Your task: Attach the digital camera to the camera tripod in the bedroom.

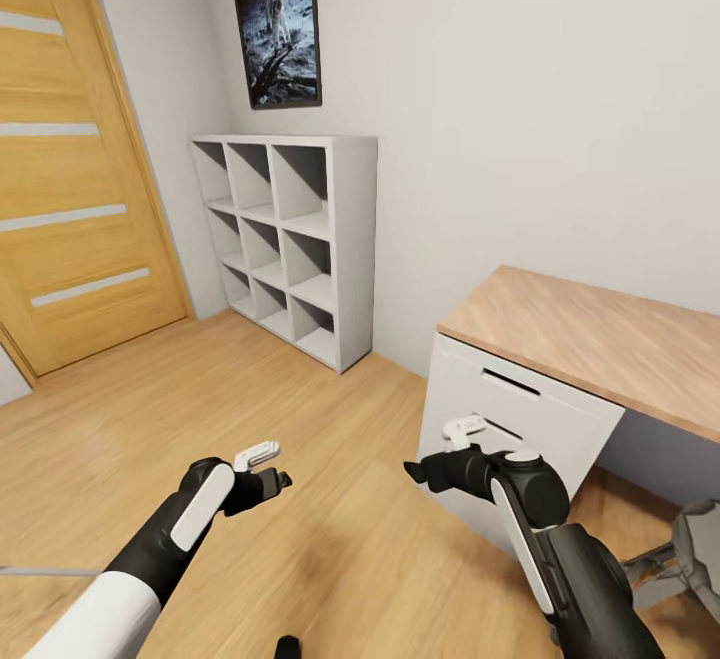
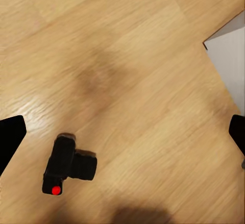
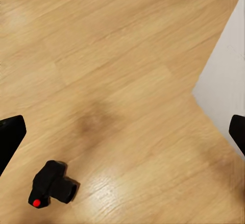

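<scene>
Camera point(image 2: 70, 166) lies on the wood plank floor point(image 2: 127, 55) in the left wrist view, black body with a stubby lens and a red dot, nothing touching it. Right wrist view has the same camera point(image 3: 51, 184) on the floor, smaller, well away from a white panel edge point(image 3: 227, 91). In the head view only a small dark bit at the bottom edge between the arms could be the camera; too little to tell.

Head view gives the room: oak door point(image 1: 70, 159) at left, white cube shelf point(image 1: 290, 239) against the wall with a framed astronaut picture point(image 1: 278, 24) above it. The shelf's cubes show nothing inside. White desk point(image 1: 590, 339) with a wood top at right, its top bare, a slot handle on its front. Grey metal frame piece point(image 1: 690, 549) at the lower right corner, partly cut off.

Left hand point(image 1: 275, 479) hangs over the floor, right hand point(image 1: 420, 471) just in front of the desk front, both pointing toward the middle. In each wrist view the two dark fingertips point(image 2: 10, 140) point(image 3: 10, 134) sit at opposite picture edges, so both hands are spread apart and hold nothing.
</scene>
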`<state>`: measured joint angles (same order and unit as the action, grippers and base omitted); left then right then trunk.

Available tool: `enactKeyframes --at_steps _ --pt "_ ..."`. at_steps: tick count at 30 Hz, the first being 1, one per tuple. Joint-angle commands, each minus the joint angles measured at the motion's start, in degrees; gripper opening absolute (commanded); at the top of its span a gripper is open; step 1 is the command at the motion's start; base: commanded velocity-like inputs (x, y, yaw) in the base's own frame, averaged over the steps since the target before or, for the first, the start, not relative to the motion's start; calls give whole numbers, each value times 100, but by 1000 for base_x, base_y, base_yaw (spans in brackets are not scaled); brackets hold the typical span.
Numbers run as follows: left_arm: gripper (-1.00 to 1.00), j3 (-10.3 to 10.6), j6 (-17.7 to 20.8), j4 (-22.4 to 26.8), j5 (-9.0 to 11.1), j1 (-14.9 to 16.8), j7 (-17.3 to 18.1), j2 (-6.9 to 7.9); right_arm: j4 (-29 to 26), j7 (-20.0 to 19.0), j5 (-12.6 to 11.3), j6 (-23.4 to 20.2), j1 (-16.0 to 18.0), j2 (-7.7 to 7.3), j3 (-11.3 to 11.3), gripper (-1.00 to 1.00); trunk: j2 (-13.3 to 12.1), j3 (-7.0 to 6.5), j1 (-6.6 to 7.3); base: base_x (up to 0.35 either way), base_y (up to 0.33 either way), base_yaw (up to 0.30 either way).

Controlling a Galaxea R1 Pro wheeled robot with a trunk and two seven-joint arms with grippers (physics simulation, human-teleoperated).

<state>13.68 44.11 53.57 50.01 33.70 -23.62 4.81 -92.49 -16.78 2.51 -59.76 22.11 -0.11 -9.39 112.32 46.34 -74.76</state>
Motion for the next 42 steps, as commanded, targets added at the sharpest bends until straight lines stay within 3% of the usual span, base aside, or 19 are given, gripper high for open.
enactKeyframes --at_steps 1,8,10,13,22,29,37,42 --pt "100 17 -4 8 58 1 -78 7 -5 -22 18 -24 -2 -2 2 100 44 24 -22 0 0 0" --pt "100 13 -26 -8 72 -17 -86 11 9 8 28 -24 -163 -8 -30 100 325 150 -176 0 0 0" --pt "100 13 -32 -12 79 -31 -77 10 22 10 49 4 -439 -8 -49 100 405 186 -220 0 0 0" --pt "100 17 -33 -13 79 -36 -79 8 46 3 53 38 -552 -2 -64 100 526 239 -285 0 0 0" --pt "100 27 -34 -13 75 -39 -75 5 6 -7 62 19 -623 -5 -77 100 886 401 -483 0 0 0" --pt "100 25 -34 -11 72 -39 -71 3 -8 -19 52 -14 -435 18 -63 100 1167 527 -637 0 0 0" --pt "100 21 -34 -10 75 -39 -75 6 -8 -33 -42 -24 193 39 17 100 1488 670 -813 0 0 0" --pt "100 21 -34 -10 75 -39 -75 6 -8 -33 -42 -24 193 39 17 100 1689 760 -922 0 0 0"
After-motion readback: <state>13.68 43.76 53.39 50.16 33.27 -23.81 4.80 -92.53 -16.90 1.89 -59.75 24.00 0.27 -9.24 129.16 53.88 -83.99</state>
